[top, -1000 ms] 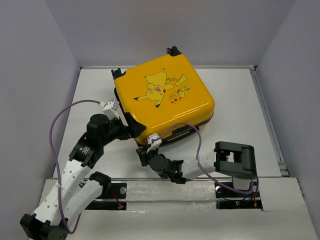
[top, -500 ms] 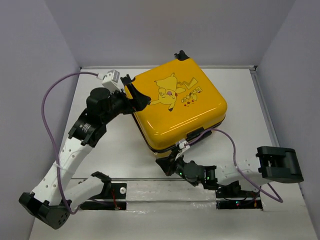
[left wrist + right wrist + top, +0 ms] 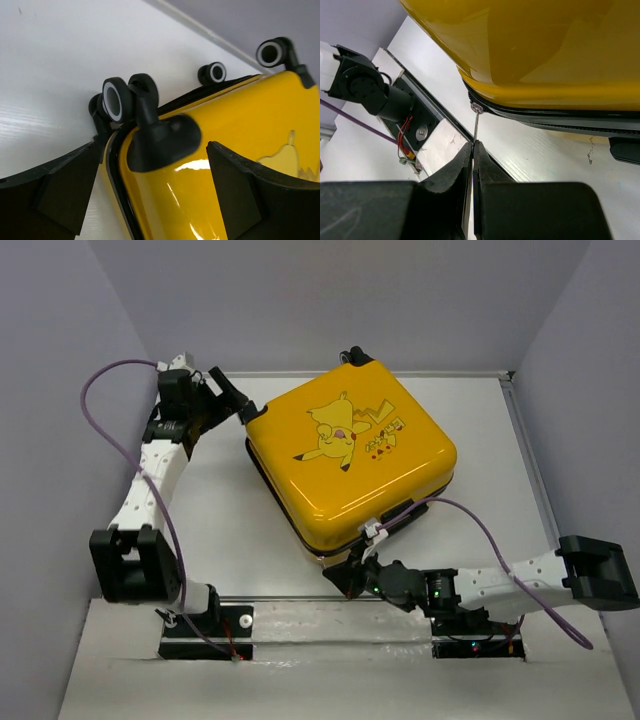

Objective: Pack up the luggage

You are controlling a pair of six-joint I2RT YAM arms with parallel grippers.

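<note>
Top view first: the luggage (image 3: 350, 465) is lying flat on the white surface (image 3: 230, 530), Pikachu side up. It's turned diagonally and sits a bit right of centre toward the back. The left pincer (image 3: 232, 398) is up at the far-left corner of it. The right pincer (image 3: 345, 575) is down low at the near corner, just ahead of the arm bases. From up here I honestly can't tell how either pincer's jaws stand.

Left wrist view: the left pincer (image 3: 152, 150) is spread wide apart. Its two black fingers (image 3: 65, 195) sit either side of the yellow corner that carries a black-and-white caster wheel (image 3: 114, 100). It's not gripping anything and I can't see any contact. Two more wheels show further along that edge.

Right wrist view: the right pincer (image 3: 472, 145) is pinched together on a thin metal zipper pull (image 3: 475, 125). The pull runs up to the black zipper trim (image 3: 530, 117) under the yellow shell (image 3: 545, 50). The white surface is right underneath.
</note>
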